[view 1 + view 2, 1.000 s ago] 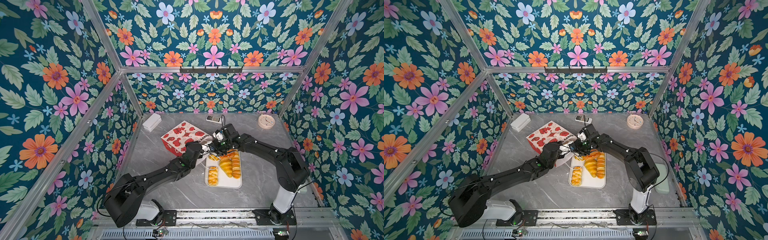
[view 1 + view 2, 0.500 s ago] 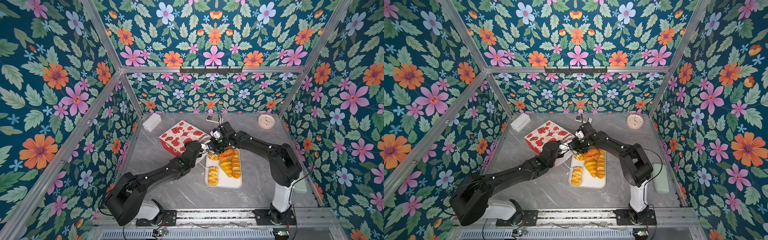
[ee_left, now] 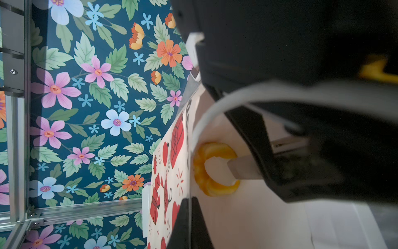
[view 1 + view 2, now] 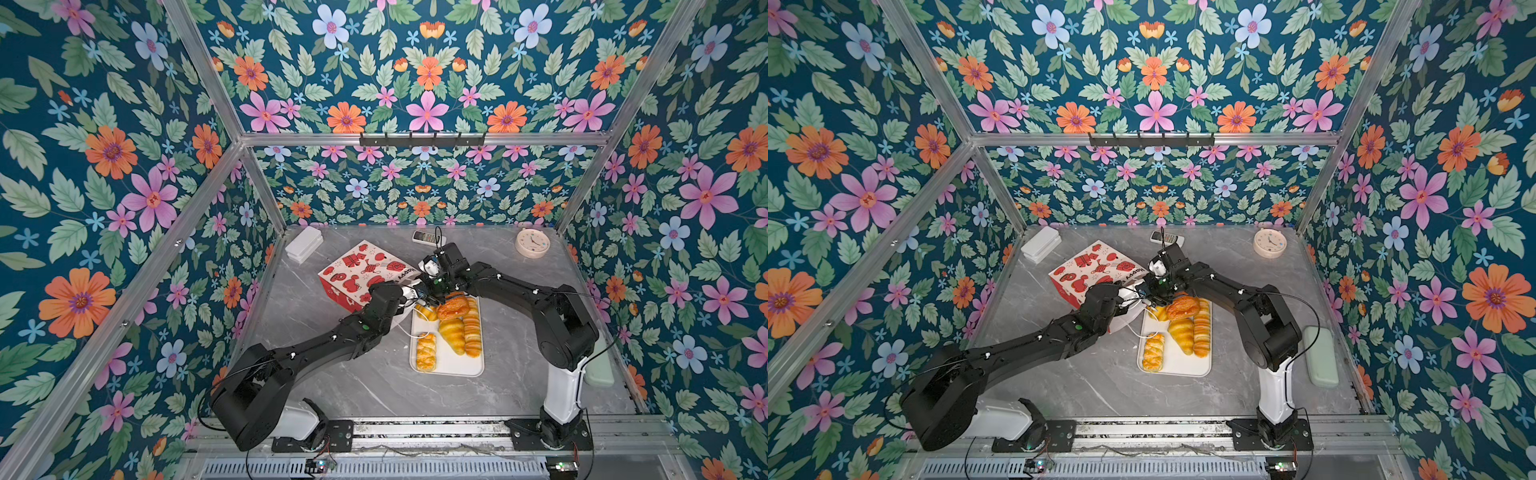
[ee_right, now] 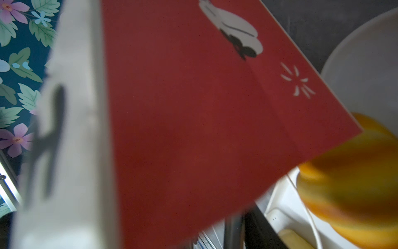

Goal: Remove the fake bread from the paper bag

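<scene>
The bag [image 4: 361, 274] lies on its side on the surface [image 4: 374, 386], its mouth toward the tray [image 4: 457, 365]. The left end effector [image 4: 409, 293] is pinched narrow on the bag's rim at the mouth. The right end effector [image 4: 431, 297] reaches inside. From the left wrist, one finger [image 3: 243, 170] pokes through a bagel [image 3: 213, 189] lying in the bag, but I cannot tell if it grips. More bread [image 4: 453, 332] sits on the tray.
</scene>
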You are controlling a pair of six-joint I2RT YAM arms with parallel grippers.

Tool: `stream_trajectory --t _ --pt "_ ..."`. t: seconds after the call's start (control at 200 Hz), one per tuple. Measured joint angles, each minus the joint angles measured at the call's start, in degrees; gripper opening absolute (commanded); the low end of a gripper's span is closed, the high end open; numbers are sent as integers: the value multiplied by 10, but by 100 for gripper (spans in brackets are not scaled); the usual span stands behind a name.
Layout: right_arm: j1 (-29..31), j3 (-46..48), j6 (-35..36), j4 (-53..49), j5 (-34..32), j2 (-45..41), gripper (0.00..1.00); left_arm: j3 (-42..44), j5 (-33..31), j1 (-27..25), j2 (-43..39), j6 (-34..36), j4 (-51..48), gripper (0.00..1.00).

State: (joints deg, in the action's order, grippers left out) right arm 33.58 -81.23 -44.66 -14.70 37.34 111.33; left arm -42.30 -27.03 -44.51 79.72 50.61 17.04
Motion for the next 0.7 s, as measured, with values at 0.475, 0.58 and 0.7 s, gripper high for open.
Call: stream_trajectory --t 0.475,0.58,0.7 --pt "0 -23 -30 37 15 38 48 2 3 0 -2 -7 -4 0" --pt "0 -26 -35 45 19 48 48 1 4 0 0 -9 -5 0" --pt "0 -31 -47 56 26 60 45 -2 4 0 5 -9 -9 0"
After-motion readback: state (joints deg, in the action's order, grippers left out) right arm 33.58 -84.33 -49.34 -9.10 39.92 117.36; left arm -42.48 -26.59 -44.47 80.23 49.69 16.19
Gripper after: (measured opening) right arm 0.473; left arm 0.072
